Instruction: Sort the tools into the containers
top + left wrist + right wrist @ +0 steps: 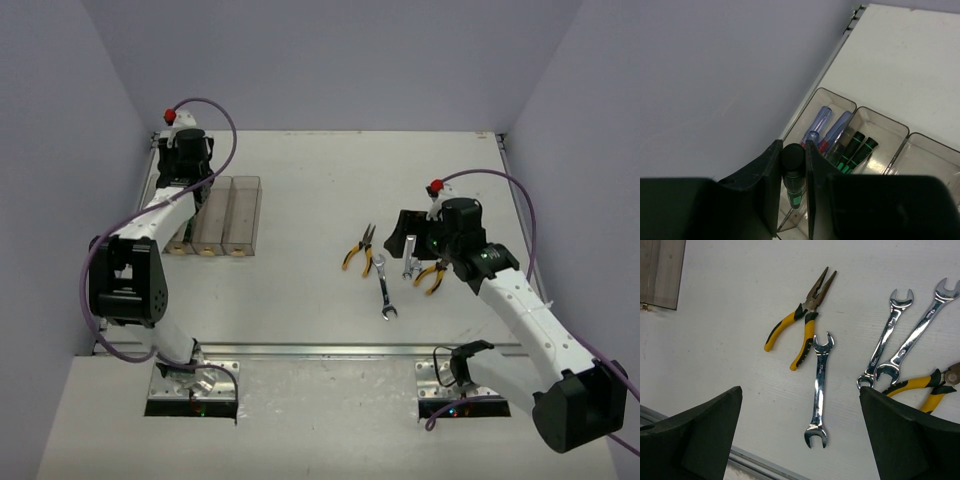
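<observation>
Overhead: white table [300, 200], lilac walls [330, 60]; left tool [791, 150] pinching likely screwdriver [793, 190], right tool [800, 405] spread.

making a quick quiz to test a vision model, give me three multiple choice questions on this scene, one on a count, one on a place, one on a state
1. How many wrenches lie on the table?
A) one
B) three
C) five

2. Where are the blue-handled screwdrivers?
A) lying in a clear bin
B) on the table among the wrenches
C) standing upright on the table

3. What state is the left gripper in?
A) open and empty
B) shut on a black/green screwdriver
C) shut on a wrench

Answers:
1 B, the right wrist view shows three silver wrenches.
2 A, the left wrist view shows them inside the bin's walls.
3 B, its fingers press the handle from both sides.
</observation>
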